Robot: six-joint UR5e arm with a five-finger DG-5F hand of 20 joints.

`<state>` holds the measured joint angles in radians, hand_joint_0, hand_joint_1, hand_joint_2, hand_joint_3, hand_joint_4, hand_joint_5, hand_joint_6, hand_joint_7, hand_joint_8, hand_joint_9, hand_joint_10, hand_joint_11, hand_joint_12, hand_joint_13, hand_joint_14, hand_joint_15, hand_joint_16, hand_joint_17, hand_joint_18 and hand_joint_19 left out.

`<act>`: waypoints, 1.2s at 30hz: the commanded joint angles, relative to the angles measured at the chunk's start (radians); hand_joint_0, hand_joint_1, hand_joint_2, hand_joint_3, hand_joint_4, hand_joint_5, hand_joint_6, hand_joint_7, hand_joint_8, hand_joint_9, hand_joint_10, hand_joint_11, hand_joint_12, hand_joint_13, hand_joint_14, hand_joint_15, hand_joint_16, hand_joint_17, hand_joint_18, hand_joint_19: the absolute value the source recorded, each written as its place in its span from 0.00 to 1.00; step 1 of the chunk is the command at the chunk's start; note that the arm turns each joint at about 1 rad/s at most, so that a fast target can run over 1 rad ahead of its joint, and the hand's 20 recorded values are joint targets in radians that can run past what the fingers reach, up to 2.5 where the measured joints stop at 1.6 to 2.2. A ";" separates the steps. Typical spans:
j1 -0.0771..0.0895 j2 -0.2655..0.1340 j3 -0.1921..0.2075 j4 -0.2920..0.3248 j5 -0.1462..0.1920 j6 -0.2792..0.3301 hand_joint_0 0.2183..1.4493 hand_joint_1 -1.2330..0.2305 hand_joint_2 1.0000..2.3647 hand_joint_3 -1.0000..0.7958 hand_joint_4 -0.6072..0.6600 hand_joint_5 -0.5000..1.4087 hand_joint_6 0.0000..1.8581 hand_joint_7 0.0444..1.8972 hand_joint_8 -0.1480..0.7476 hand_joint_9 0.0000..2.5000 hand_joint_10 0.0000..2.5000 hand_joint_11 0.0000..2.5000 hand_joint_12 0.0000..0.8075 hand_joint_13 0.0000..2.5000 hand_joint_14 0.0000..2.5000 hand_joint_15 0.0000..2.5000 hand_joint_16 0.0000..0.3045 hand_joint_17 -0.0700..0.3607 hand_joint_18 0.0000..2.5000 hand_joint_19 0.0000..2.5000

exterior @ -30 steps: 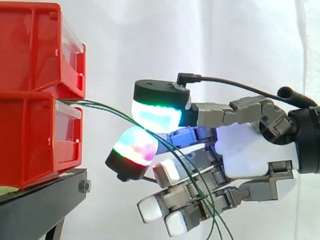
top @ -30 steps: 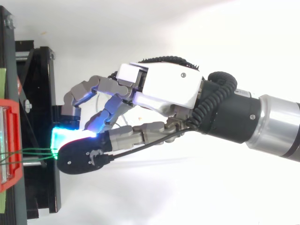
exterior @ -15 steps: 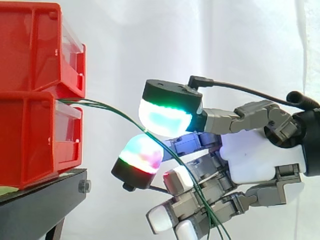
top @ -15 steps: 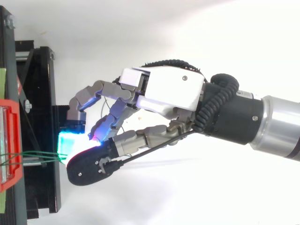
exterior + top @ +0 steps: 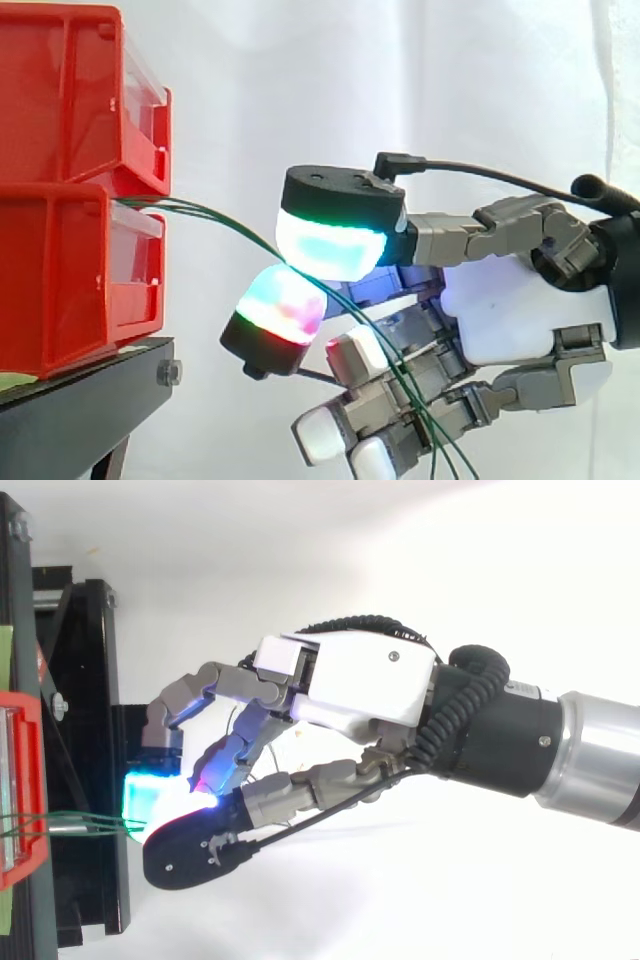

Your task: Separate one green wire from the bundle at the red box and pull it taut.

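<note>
Side view: 1 hand (image 5: 510, 310) at 3 o'clock of 2 stacked red bins, upper bin (image 5: 60, 90) on lower bin (image 5: 60, 280), both on 1 black stand (image 5: 80, 410); green wires (image 5: 215, 215) exit the gap between the bins; they arc from 10 o'clock down to 4 o'clock, pass between the cyan-green pad (image 5: 330, 245) and the red-magenta pad (image 5: 280, 305), then run across the curled lower fingers to the bottom edge; hand is clamped on the wires in a pinch between those 2 pads; can't tell whether 1 strand or several sit inside it; count: at least 2 strands at the bin exit, exact number unclear; top view: wires (image 5: 70, 822) lie near horizontal, from the bin at 9 o'clock to the pads; key relation: anchor point is at 9-10 o'clock of the pinch and the span between sags; so my read is not taut yet, and the pull should go toward 3 o'clock, straight away from the bins; risk: extra strands dragged along.
</note>
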<state>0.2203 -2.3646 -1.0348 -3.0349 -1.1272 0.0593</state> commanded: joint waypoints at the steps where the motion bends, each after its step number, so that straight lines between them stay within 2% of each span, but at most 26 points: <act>1: -0.001 0.005 0.009 0.001 0.000 0.007 0.38 0.25 0.01 0.38 0.46 0.19 0.50 0.51 0.47 0.47 0.01 0.35 0.43 0.37 0.01 0.23 0.16 0.42 0.32 0.26; 7: -0.007 0.047 0.016 -0.035 -0.002 -0.001 0.41 0.23 0.00 0.28 0.45 0.18 0.50 0.48 0.45 0.47 0.01 0.35 0.42 0.37 0.01 0.23 0.16 0.42 0.33 0.26; 11: -0.009 0.068 0.016 -0.094 0.000 -0.003 0.37 0.23 0.00 0.28 0.49 0.19 0.50 0.48 0.45 0.47 0.01 0.34 0.42 0.37 0.01 0.23 0.16 0.42 0.33 0.26; 16: -0.003 0.070 0.015 -0.111 0.001 -0.004 0.33 0.28 0.00 0.28 0.52 0.19 0.49 0.47 0.45 0.49 0.01 0.34 0.42 0.37 0.01 0.24 0.16 0.42 0.33 0.27; 25: 0.001 0.070 0.015 -0.105 0.010 -0.016 0.32 0.33 0.00 0.29 0.53 0.19 0.49 0.49 0.46 0.49 0.01 0.35 0.43 0.38 0.01 0.24 0.16 0.42 0.33 0.27; 27: 0.001 0.068 0.015 -0.105 0.012 -0.016 0.30 0.37 0.00 0.31 0.53 0.19 0.49 0.49 0.47 0.50 0.01 0.35 0.43 0.38 0.01 0.24 0.16 0.42 0.33 0.28; 29: 0.002 0.070 0.009 -0.105 0.010 -0.018 0.28 0.47 0.00 0.30 0.54 0.20 0.48 0.49 0.48 0.52 0.01 0.35 0.44 0.39 0.01 0.25 0.17 0.43 0.32 0.29; 31: 0.004 0.070 -0.001 -0.104 0.012 -0.018 0.27 0.48 0.00 0.29 0.54 0.20 0.48 0.49 0.48 0.52 0.01 0.35 0.44 0.39 0.01 0.25 0.17 0.44 0.33 0.29; 32: 0.007 0.070 -0.025 -0.090 0.018 -0.018 0.27 0.49 0.00 0.28 0.54 0.20 0.48 0.49 0.48 0.52 0.01 0.35 0.45 0.39 0.01 0.25 0.18 0.44 0.33 0.29; 36: 0.013 0.070 -0.062 -0.009 0.037 -0.018 0.25 0.47 0.00 0.28 0.55 0.20 0.47 0.49 0.49 0.52 0.01 0.35 0.46 0.40 0.01 0.25 0.18 0.45 0.33 0.29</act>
<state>0.2283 -2.2949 -1.0676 -3.1033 -1.1033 0.0423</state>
